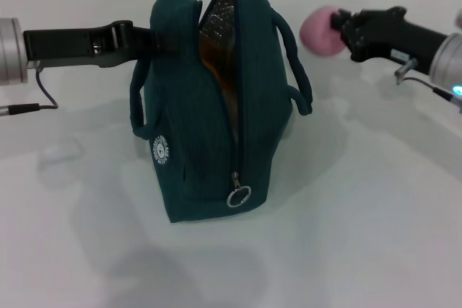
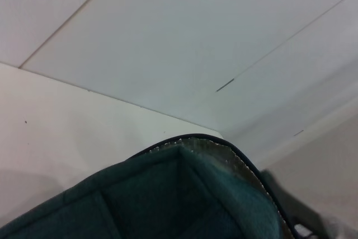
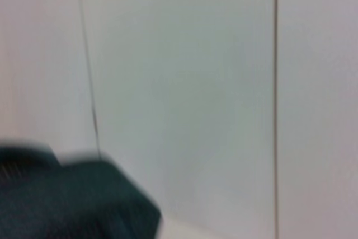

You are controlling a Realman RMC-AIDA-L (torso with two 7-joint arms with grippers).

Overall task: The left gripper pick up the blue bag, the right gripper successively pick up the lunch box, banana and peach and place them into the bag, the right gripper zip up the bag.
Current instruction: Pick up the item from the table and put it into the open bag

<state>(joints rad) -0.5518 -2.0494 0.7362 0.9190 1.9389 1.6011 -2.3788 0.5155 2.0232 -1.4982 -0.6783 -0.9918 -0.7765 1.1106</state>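
**Peach on its way in, zipping left to do**

Our left gripper is pinching the upper edge of the blue bag, keeping it upright with the mouth gaping. Something orange-yellow shows inside, probably the banana; we can't make out the lunch box. Our right gripper is clamped on the peach, just off the bag's far handle. The zip isn't closed yet, its ring low down. It's all on a plain white table against a pale panelled wall.
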